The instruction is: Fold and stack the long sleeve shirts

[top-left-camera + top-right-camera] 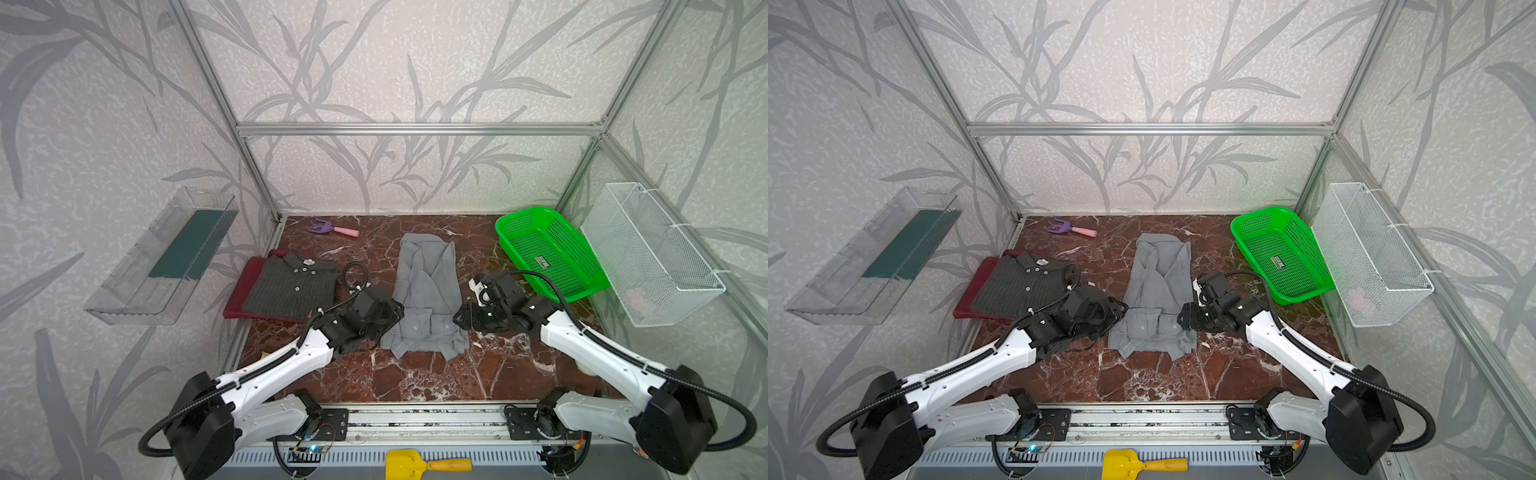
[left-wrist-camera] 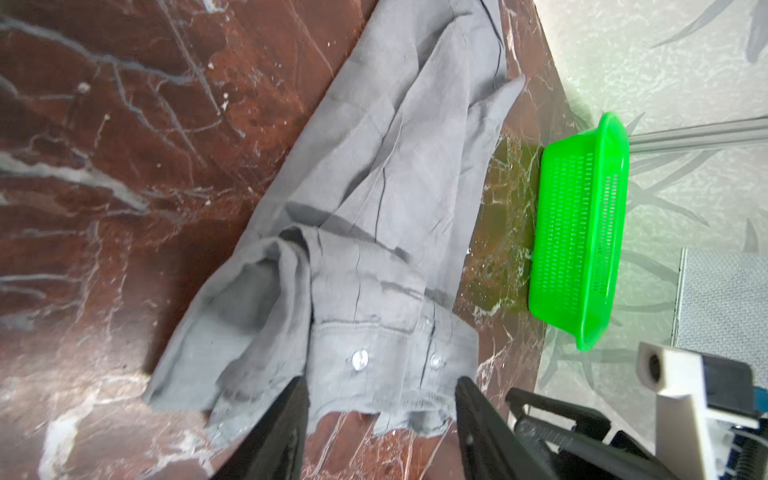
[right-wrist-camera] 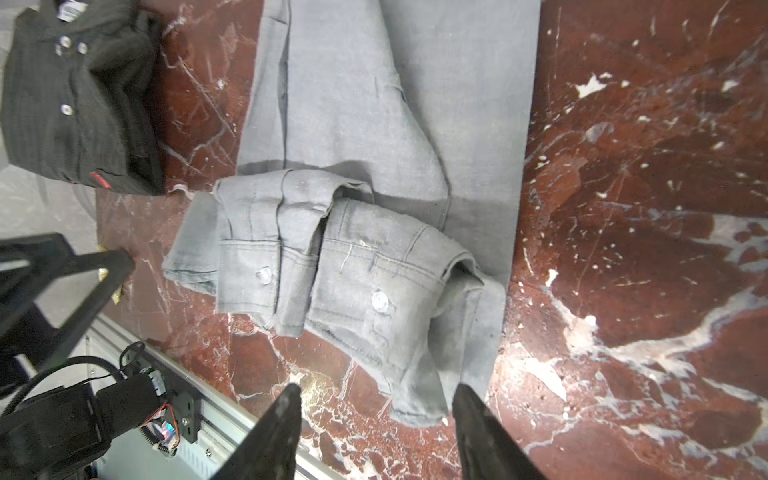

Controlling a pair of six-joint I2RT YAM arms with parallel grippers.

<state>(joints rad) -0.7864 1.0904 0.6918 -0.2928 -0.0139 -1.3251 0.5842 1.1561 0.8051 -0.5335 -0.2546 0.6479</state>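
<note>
While both jaws gape beside grey shirt (image 1: 428,291), wire basket (image 1: 648,249) holds something pink (image 1: 636,298)

Three shirts are lying on the tabletop (image 1: 415,382): one light grey shirt (image 1: 426,286), one dark pinstriped shirt (image 1: 291,286), one maroon shirt (image 1: 243,291). Two baskets are showing, one green basket (image 1: 552,249) and one white wire basket (image 1: 652,257) holding one pale pink thing (image 1: 636,297) too blurred to name, plus one clear bin (image 1: 158,257), one purple toy rake (image 1: 332,227) and one yellow shovel (image 1: 419,463). Two arms are showing, each carrying one pincer, so two in all: left pincer (image 2: 380,386), right pincer (image 3: 376,392).
</note>
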